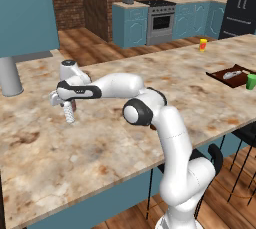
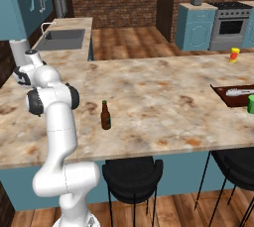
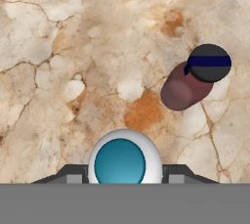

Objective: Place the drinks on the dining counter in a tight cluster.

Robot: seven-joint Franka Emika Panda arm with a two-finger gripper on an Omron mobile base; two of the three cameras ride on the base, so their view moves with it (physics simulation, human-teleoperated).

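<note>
The claw (image 3: 120, 177) points down at the counter, its two dark tips narrowed onto the sides of a pale water bottle (image 3: 120, 163), one on each flank of the blue cap. They look to be touching the plastic. Whether the squeeze is already firm cannot be told.

The dining counter (image 1: 105, 148), a wide slab of beige stone with brown blotches, carries all three drinks. In the left base view the arm stretches far out to its left, and the water bottle hangs slightly tilted under the hand, low over the stone or resting on it.

The brown glass bottle with the green cap (image 2: 105, 116) stands upright near the front edge, well apart from the other two. The short maroon can (image 3: 184, 87) stands just beside the water bottle without touching it.

The step in hand looks like the pick-up of the water bottle. No cluster exists yet, because the brown bottle stands alone.

The next move calls for a secure grip, then a straight lift so the bottle's body clears the can beside it. After that it should be carried to a spot where all three can end close together. The bottle must be set down upright and near its neighbour without knocking it over.
</note>
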